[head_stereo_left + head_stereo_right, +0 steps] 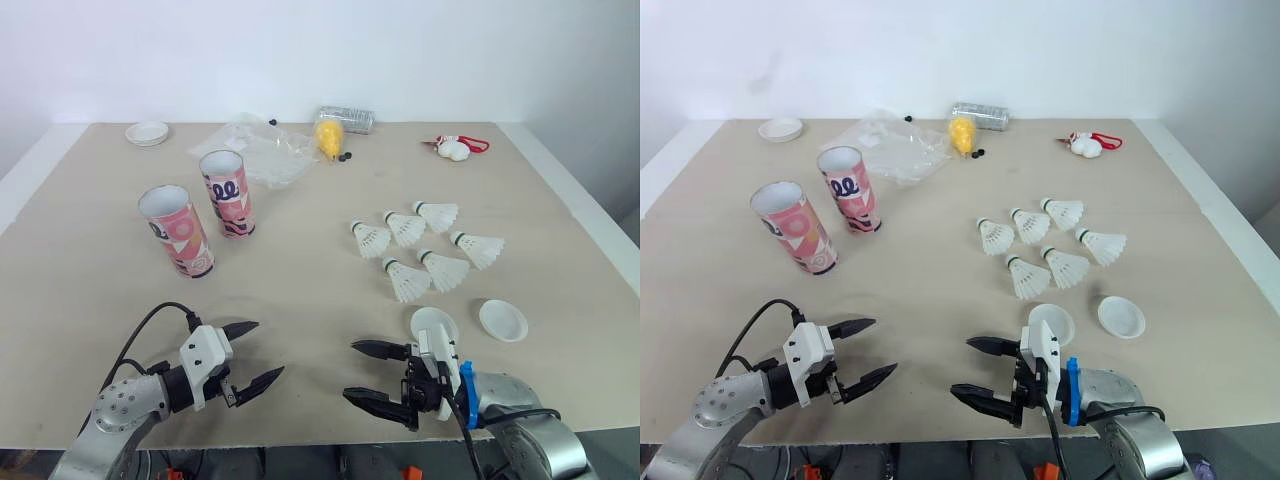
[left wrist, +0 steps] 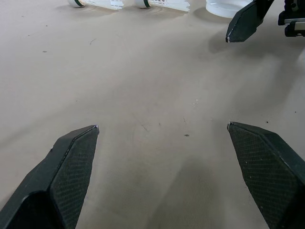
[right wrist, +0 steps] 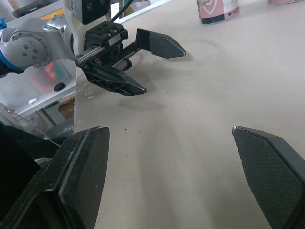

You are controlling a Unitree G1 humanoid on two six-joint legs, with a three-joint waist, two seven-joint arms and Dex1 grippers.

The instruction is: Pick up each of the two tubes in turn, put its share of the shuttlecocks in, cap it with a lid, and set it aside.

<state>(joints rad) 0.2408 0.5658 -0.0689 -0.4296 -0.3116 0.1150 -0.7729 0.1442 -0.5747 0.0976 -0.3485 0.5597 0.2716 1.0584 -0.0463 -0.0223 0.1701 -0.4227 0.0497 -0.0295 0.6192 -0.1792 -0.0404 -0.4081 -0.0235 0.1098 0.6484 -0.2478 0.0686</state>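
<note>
The left gripper (image 1: pixel 265 350) was seen low over the near left part of the table (image 1: pixel 90 290). Its two fingers were spread wide with nothing between them, and the tips were pointed right. A small white dish (image 1: pixel 147 132) was set at the far left corner.

Two pink patterned tubes were stood upright with open tops on the left half. The near tube (image 1: pixel 178 232) was placed left of the far tube (image 1: pixel 227 194); the two were close but apart, and both were well apart from the left gripper. Just right of the far tube and beyond it, a crumpled clear bag (image 1: pixel 258 150) was laid. A yellow item (image 1: pixel 328 136) was seen at its right edge, and a clear bottle (image 1: pixel 347 119) was laid on its side beyond that.

Six shuttlecocks (image 1: pixel 405 228) were laid on their sides in a loose cluster right of centre, corks toward the left, none in a tube.

The right gripper (image 1: pixel 352 370) was seen low near the near edge, right of centre. Its fingers were parted wide and empty, tips pointed left at the left gripper, with bare table between the two.

Two white lids were laid nearer than the shuttlecocks. The left lid (image 1: pixel 434 322) was partly hidden behind the right gripper's body, and the right lid (image 1: pixel 503 320) was just beside it, apart. A small red and white item (image 1: pixel 455 148) was seen at the far right.
</note>
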